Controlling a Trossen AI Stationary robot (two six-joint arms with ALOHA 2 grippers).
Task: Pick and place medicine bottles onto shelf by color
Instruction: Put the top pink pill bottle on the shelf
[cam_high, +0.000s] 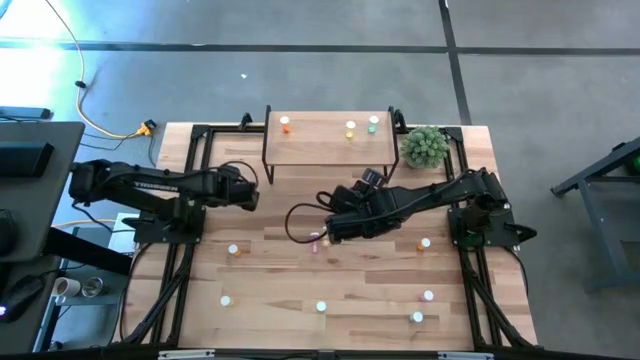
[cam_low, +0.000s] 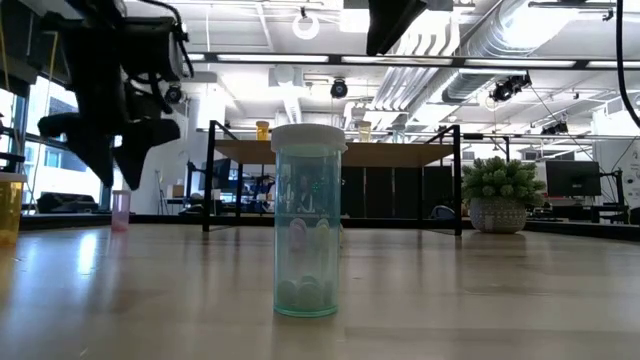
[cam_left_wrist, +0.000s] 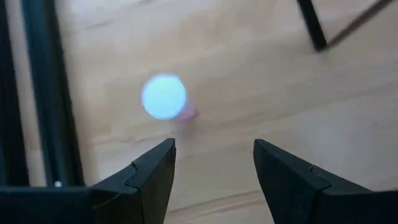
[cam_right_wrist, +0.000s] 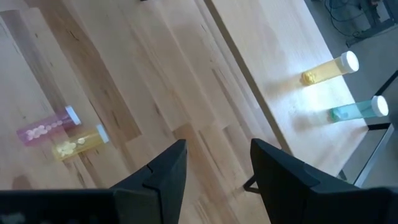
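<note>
Here, green bottle (cam_low: 309, 221), clear teal body, white cap, upright.

We see strong glare at the high view's upper left. Ceiling lights brighten the low view's top, leaving the arm (cam_low: 110, 90) silhouetted. In the left wrist view, the white-capped bottle (cam_left_wrist: 164, 97) is blurred.

The high view looks straight down on the whole table (cam_high: 300, 270), both arms and the shelf (cam_high: 325, 140) at its far edge. The low view sits at tabletop level, facing across to that same shelf (cam_low: 335, 152), with a green bottle (cam_low: 308, 222) very near the lens. Each wrist view looks down past its own fingers, the left one closer to the tabletop.
</note>
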